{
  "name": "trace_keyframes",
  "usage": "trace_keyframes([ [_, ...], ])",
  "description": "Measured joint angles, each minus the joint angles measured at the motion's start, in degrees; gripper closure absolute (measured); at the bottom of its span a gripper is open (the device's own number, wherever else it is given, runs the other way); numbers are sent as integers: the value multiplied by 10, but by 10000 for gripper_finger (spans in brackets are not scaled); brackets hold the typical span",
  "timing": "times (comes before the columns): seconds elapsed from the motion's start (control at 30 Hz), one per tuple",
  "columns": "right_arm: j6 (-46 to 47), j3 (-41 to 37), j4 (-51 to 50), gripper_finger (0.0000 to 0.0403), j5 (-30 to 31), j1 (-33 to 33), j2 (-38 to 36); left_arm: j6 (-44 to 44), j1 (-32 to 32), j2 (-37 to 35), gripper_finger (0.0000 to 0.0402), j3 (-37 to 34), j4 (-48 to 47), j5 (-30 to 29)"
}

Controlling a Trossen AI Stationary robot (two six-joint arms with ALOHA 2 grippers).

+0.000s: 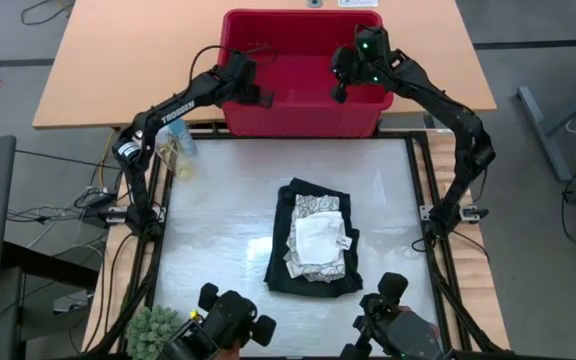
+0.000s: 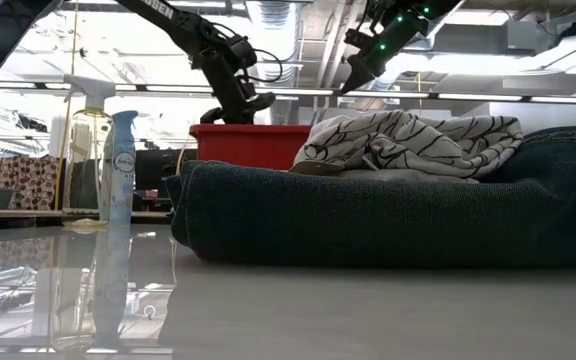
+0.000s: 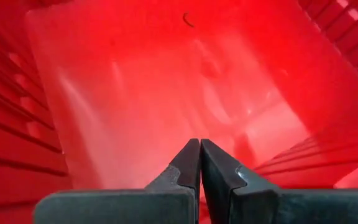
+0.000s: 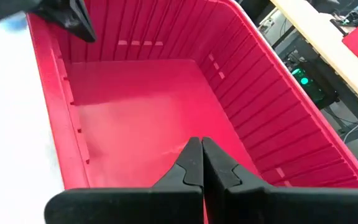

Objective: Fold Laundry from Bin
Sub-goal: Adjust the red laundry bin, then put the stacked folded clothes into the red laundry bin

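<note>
Looking into the bin (image 1: 301, 118), we see a bare red floor with no cloth in it. Nearer the camera side of the table from the bin lies the laundry: the dark garment (image 1: 280, 262) folded flat, the leaf-patterned cloth (image 1: 315, 206) on it, the whitish cloth (image 1: 320, 238) uppermost. Both the left gripper (image 1: 263, 98) and the right gripper (image 1: 339, 92) hang over the bin, fingers pressed together, holding nothing.

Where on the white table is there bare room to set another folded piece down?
Bare white table lies left and right of the dark green folded garment stack, and between it and the red slotted plastic bin. The far-left corner is crowded by spray bottles.
</note>
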Motion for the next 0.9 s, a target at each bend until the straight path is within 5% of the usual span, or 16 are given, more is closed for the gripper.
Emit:
trace_keyframes([
  [0.2,-28,0,4,386,1,-5,0,-1,-10,-7,401,-1,-31,-8],
  [0.5,24,0,103,386,-26,-59,0,0,-6,-102,401,-2,114,-8],
  [0.7,44,0,128,386,-28,-123,0,108,12,-177,396,-2,159,-113],
  [0.9,82,0,131,385,-29,-189,0,206,43,-194,393,-2,210,-108],
])
